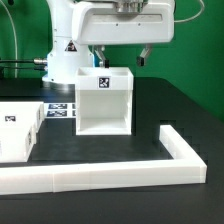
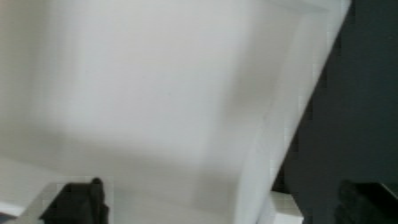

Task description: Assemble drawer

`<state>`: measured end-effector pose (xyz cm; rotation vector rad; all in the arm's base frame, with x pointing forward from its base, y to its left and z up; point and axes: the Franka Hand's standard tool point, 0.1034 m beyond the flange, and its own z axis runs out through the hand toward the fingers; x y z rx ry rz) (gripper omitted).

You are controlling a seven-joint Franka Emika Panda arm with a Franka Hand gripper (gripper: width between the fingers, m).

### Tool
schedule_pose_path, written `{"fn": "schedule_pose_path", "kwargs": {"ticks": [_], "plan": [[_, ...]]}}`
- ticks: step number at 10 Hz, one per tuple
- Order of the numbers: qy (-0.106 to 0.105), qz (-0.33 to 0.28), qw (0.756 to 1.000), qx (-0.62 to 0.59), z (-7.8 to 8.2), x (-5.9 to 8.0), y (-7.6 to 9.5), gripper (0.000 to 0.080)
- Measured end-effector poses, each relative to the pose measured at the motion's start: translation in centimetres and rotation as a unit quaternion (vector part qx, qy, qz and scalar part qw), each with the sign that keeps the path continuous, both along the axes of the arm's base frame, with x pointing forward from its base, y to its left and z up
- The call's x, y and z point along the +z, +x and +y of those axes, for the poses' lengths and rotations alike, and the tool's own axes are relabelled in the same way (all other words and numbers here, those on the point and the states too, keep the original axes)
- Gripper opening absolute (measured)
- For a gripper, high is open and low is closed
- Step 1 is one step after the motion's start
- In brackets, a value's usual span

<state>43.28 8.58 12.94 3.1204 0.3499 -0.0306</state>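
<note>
The drawer's large cube-shaped shell [image 1: 103, 112] stands upright on the dark desk [image 1: 160, 112] near the middle of the exterior view. Its open side faces the camera, so the bare white inside shows. A black-and-white square tag [image 1: 101, 82] sits on its top front rim. The white arm [image 1: 75, 30] reaches in from behind and holds the gripper [image 1: 117, 59] just above the shell's right side wall. The dark fingers [image 1: 143, 57] hang down wide apart, one over the middle of the shell's top and the other out past its right side, and nothing is clamped between them. Whether either one touches the shell cannot be told from this view. In the wrist view the gripper [image 2: 219, 200] looks down on a broad, blurred white face of the shell [image 2: 143, 100]. The two fingers [image 2: 75, 200] show only as dark tips set far apart, and a strip of black desk [image 2: 365, 100] runs beside the shell's edge. A smaller white tray [image 1: 15, 142] bearing tags rests at the exterior view's left, well apart from the shell. The marker board [image 1: 60, 110] lies flat on the desk between them, farther back. The long low L-shaped rail [image 1: 110, 172] runs across the front of the desk and turns back at the exterior view's right, with bare desk between it and the shell.
</note>
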Motion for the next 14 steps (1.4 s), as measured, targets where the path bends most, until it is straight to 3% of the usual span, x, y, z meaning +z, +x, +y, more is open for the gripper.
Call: {"fn": "schedule_pose_path", "kwargs": {"ticks": [3, 5, 7, 10, 11, 12, 13, 14], "plan": [[0.0, -0.001, 0.999, -0.035, 0.2, -0.2, -0.2, 0.065], [0.0, 0.006, 0.996, -0.093, 0.5, -1.3, -1.1, 0.065], [0.019, 0.016, 0.99, -0.141, 0.2, -2.4, -1.2, 0.065], [0.023, 0.019, 0.988, -0.15, 0.3, -3.0, -1.3, 0.0625], [0.023, 0.019, 0.988, -0.15, 0.3, -3.0, -1.3, 0.043], [0.023, 0.02, 0.988, -0.15, 0.3, -3.0, -1.3, 0.0295], [0.023, 0.02, 0.988, -0.15, 0.3, -3.0, -1.3, 0.0295], [0.023, 0.02, 0.988, -0.15, 0.3, -3.0, -1.3, 0.0112]]}}
